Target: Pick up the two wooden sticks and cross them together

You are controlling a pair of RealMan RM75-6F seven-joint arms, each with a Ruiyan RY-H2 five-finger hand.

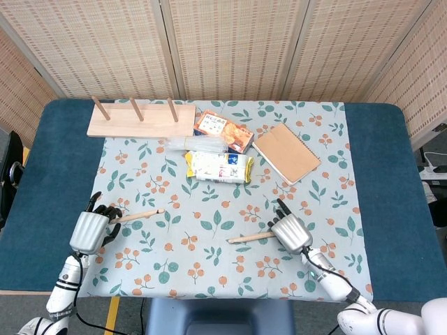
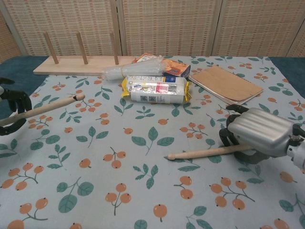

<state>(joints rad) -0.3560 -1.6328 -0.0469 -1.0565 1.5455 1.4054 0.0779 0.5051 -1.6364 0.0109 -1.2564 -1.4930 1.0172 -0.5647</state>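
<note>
Two plain wooden sticks are in my hands over the floral tablecloth (image 1: 209, 230). My left hand (image 1: 91, 230) (image 2: 8, 110) at the cloth's left edge grips one stick (image 1: 140, 214) (image 2: 45, 107), whose free end points right. My right hand (image 1: 291, 233) (image 2: 261, 133) near the front right holds the other stick (image 1: 250, 237) (image 2: 205, 152), which juts left just above the cloth, its tip low. The two sticks are well apart.
A wooden peg rack (image 1: 140, 120) stands at the back left. A snack box (image 1: 223, 130), a foil packet (image 1: 218, 167), a clear plastic wrapper (image 2: 133, 71) and a brown notebook (image 1: 285, 153) lie across the middle and back.
</note>
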